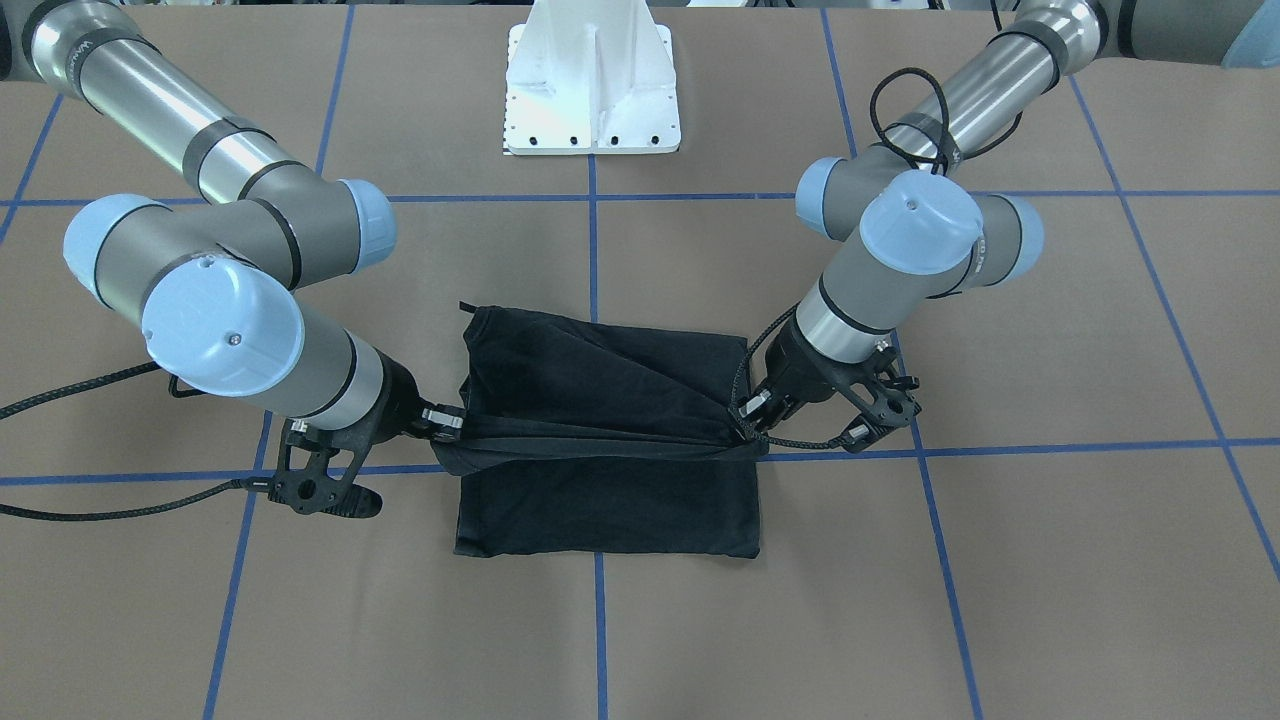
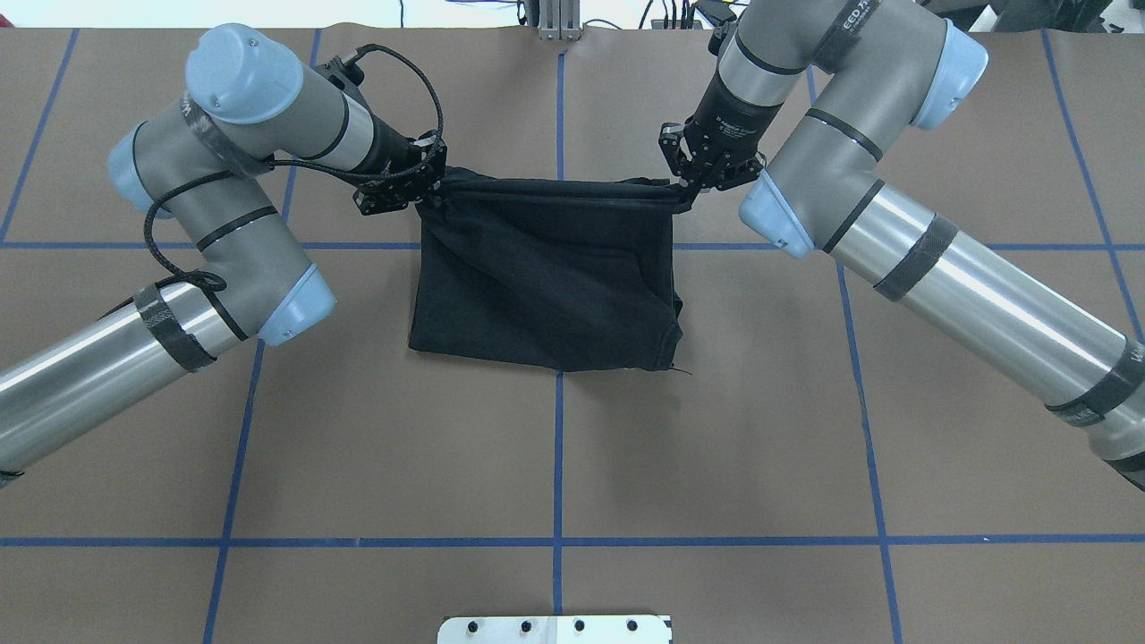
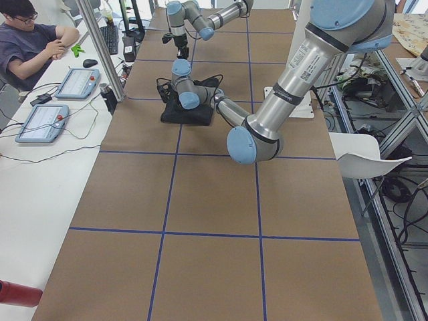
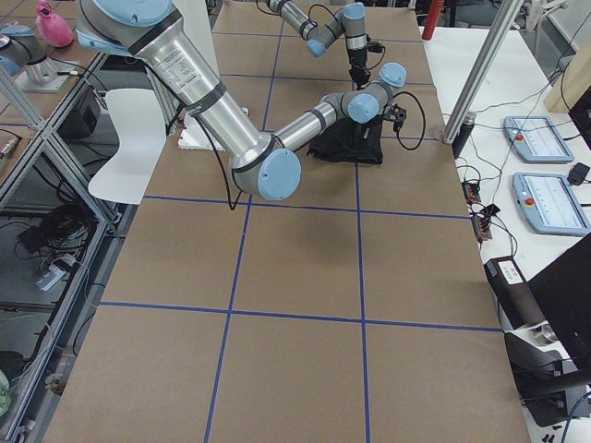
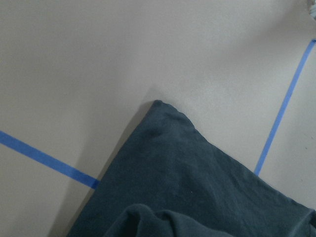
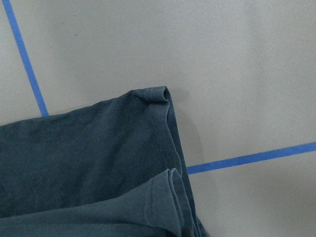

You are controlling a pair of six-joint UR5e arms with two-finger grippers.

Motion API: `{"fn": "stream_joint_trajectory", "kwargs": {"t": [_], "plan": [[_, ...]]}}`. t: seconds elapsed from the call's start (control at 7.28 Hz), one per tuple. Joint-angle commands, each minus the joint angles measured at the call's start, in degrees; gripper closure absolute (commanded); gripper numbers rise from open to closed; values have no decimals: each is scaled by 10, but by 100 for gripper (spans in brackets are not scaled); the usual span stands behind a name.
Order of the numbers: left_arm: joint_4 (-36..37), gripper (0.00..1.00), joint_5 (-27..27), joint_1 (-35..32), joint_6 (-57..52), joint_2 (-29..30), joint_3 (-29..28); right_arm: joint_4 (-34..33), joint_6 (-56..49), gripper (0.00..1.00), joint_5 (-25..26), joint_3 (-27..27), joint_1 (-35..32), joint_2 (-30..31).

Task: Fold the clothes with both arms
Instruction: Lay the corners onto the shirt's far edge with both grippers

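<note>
Overhead view: black T-shirt [image 2: 546, 286] sits top-centre of frame on the brown table [image 2: 376, 447]. Its upper edge is gathered into a taut, bunched ridge strung between the two grippers. Left gripper [image 2: 428, 183] is clamped on the ridge's left end, right gripper [image 2: 687, 186] on its right end. Cloth slopes from the ridge toward frame bottom and straddles a blue tape line [image 2: 558, 447]. White mount plate [image 2: 555, 629] sits at the bottom edge.

Robotics lab, blue-taped grid table [image 3: 200, 200], teach pendants [image 3: 41, 122] on side bench [image 3: 37, 194], aluminium framing [image 4: 480, 66], seated person [image 3: 30, 48]
</note>
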State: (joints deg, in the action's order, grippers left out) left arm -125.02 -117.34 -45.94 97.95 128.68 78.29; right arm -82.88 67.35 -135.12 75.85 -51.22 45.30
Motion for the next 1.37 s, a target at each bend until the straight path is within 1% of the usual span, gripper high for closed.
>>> {"fn": "stream_joint_trajectory", "kwargs": {"t": [0.0, 0.27, 0.41, 0.55, 0.82, 0.96, 1.1, 1.24], "plan": [[-19, 100, 0, -1, 6, 31, -36, 2, 1, 100, 0, -2, -2, -4], [-20, 100, 2, -2, 33, 47, -42, 2, 7, 100, 0, -2, 0, -5], [-20, 100, 23, -3, 35, 48, -47, 2, 6, 100, 1, -2, 1, -4], [-26, 100, 35, -3, 35, 54, -61, 3, 6, 100, 2, -8, 2, -5], [-60, 100, 35, -3, 36, 82, -118, 2, 5, 100, 9, -23, 4, -18], [-66, 100, 36, -3, 36, 89, -129, 2, 5, 100, 9, -40, 5, -29], [-66, 100, 36, -4, 36, 89, -130, 2, 2, 100, 9, -42, 4, -30], [-66, 94, 36, -5, 35, 90, -131, 3, 1, 62, 13, -42, 5, -30]]}}
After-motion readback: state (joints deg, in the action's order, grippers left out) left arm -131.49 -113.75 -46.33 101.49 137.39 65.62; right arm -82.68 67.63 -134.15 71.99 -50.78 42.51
